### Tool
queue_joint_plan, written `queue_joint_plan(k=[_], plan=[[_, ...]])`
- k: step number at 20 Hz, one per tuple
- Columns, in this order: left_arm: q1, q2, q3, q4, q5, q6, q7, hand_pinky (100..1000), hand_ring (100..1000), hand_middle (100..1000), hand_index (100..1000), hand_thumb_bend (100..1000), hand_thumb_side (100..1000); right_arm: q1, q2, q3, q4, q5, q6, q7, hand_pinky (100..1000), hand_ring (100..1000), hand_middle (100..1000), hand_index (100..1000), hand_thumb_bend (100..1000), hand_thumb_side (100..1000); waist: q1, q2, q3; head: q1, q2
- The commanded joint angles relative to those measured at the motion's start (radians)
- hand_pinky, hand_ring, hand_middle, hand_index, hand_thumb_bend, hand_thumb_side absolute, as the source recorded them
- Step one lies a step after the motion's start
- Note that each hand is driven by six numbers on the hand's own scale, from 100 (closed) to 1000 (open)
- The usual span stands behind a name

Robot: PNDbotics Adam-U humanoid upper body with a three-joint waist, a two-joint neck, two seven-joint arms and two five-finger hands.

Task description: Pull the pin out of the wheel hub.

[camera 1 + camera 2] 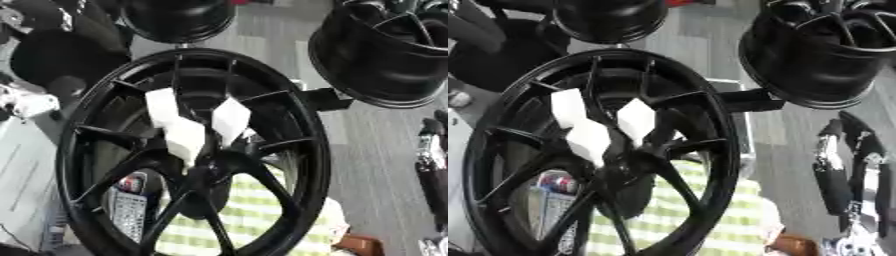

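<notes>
A large black wheel hub (192,150) is lying flat, filling the middle, with white cubes resting on its spokes near the centre. At three o'clock a black and silver right hand (846,170) is hanging well apart from the rim; whether it is clenched I cannot tell. More black rims (820,47) are sitting at one o'clock.

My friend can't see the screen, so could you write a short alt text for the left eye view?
A large black spoked wheel fills the view, lying flat, with three white cubes near its hub. Behind it are two more black rims, and a green-and-white checked cloth shows through the spokes. A black robot arm is at the right edge.
</notes>
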Motion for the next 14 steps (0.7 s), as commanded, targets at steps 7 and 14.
queue_joint_plan(k=[7, 14], plan=[[-0.132, -0.029, -0.092, -0.006, -0.035, 0.027, -0.162, 809, 787, 762, 862, 100, 430, 0.007, -0.017, 0.006, -0.018, -0.006, -0.003, 0.012, 931, 873, 712, 825, 100, 685, -0.003, -0.016, 0.005, 0.009, 0.003], [-0.27, -0.135, -0.129, 0.085, 0.009, 0.023, -0.339, 844, 822, 785, 854, 188, 227, 0.01, -0.019, 0.009, -0.018, -0.009, -0.004, 0.019, 931, 873, 712, 826, 100, 687, -0.004, -0.022, 0.009, 0.004, -0.001]])
